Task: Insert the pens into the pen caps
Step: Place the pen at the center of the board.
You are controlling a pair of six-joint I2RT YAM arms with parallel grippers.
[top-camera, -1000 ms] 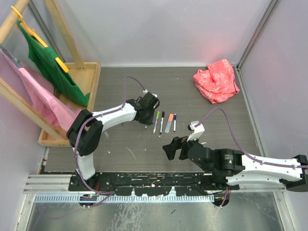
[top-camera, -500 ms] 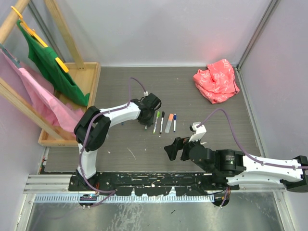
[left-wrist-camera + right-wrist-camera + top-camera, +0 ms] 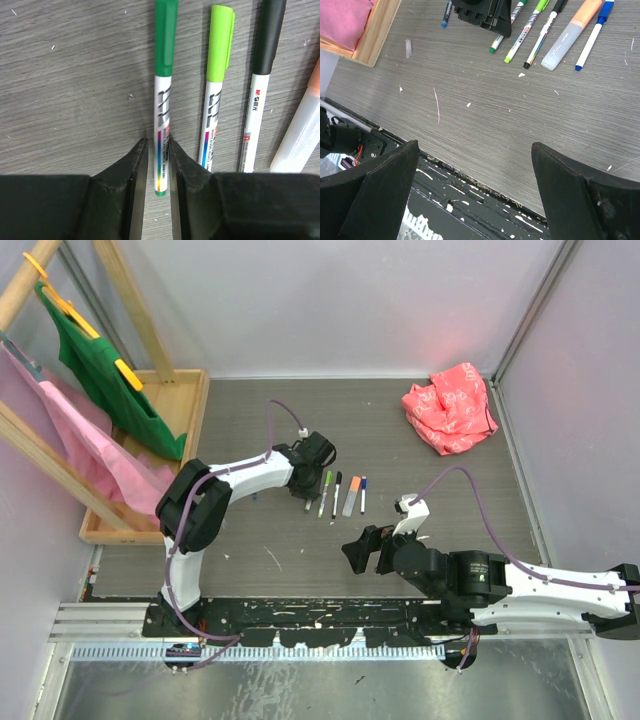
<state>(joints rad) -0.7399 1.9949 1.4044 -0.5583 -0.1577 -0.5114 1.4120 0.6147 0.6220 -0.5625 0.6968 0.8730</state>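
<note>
Several pens lie side by side on the table, all with caps on. A dark green pen [image 3: 162, 100] is leftmost, then a light green pen [image 3: 215, 100], a black pen [image 3: 260, 100] and an orange highlighter [image 3: 300, 135]. A blue pen [image 3: 362, 495] ends the row. My left gripper [image 3: 156, 142] is down over the dark green pen's tail, jaws narrowly apart on either side of it, with a slim gap on the left. My right gripper [image 3: 474, 146] is wide open and empty, hovering near the table's front edge [image 3: 365, 550]. A loose clear cap lies at the left, near the wooden tray.
A small blue piece [image 3: 446, 17] lies left of my left gripper. A wooden tray [image 3: 180, 390] with green and pink cloth on a rack stands at the back left. A red bag [image 3: 450, 405] lies at the back right.
My left arm's elbow has swung right and its gripper has settled over the dark green pen. My right gripper has barely moved.
</note>
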